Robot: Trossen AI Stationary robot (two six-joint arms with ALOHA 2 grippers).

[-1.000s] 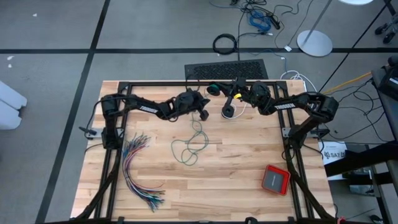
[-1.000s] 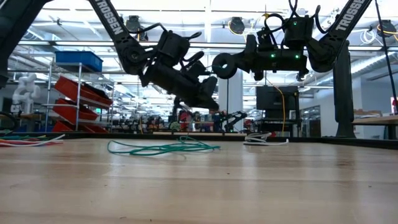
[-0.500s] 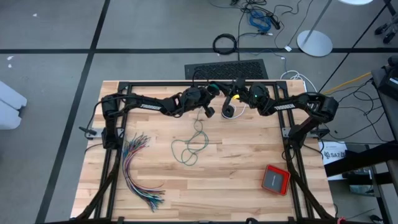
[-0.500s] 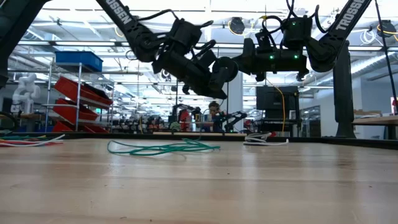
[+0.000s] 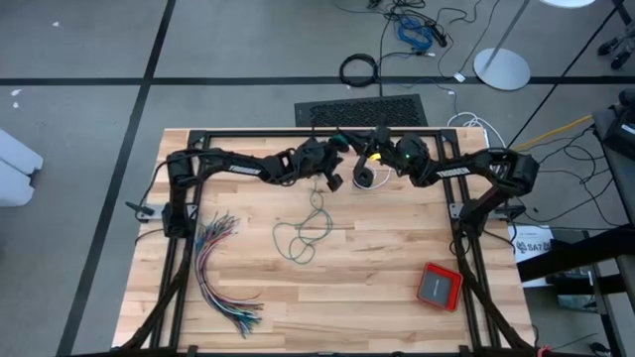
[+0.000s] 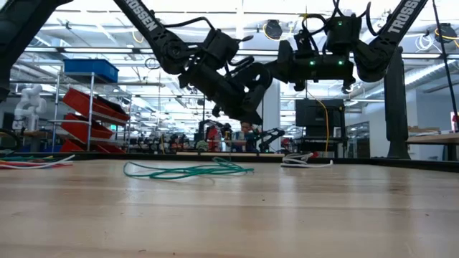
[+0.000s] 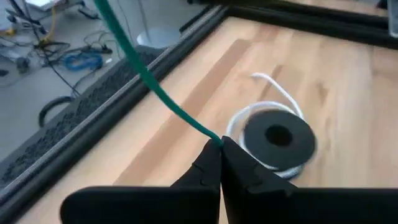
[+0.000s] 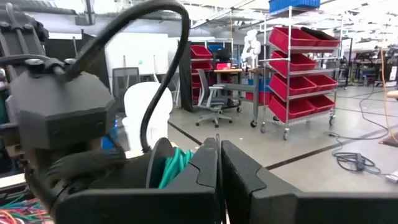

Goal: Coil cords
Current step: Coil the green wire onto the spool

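Note:
The teal-green cord lies in loose loops [image 5: 316, 211] [image 6: 188, 170] on the wood, and one strand rises to my left gripper [image 5: 334, 180] [image 7: 219, 144], shut on it above the table's far middle. From there the strand [image 7: 155, 87] climbs toward my right gripper [image 8: 219, 146], shut and roughly level, facing the left one. Turns of teal cord [image 8: 177, 165] sit on a black round piece beside its fingertips. A black spool [image 5: 364, 178] [image 7: 277, 135] lies flat on the table, a white cord [image 7: 267, 84] curling around it. My left gripper pinches one strand of the teal cord [image 7: 214, 138] between its two fingertips, slanting down from the table's left. The strand runs straight and taut up from the fingers; the part below them is hidden by the fingers. My right gripper has teal turns right beside its left finger [image 8: 199, 174]; whether they touch I cannot tell.
A fanned bundle of many-coloured wires [image 5: 220, 273] lies at the near left. A red box [image 5: 440, 286] sits at the near right. A dark grille [image 5: 362, 111] lies past the far edge. Bare wood stretches across the near middle.
My left gripper has moved toward the table's right, closer to the right gripper, and risen a little, staying shut on the teal strand. In the low view it now stands in front of the round black piece. The loops on the table have stayed in place.

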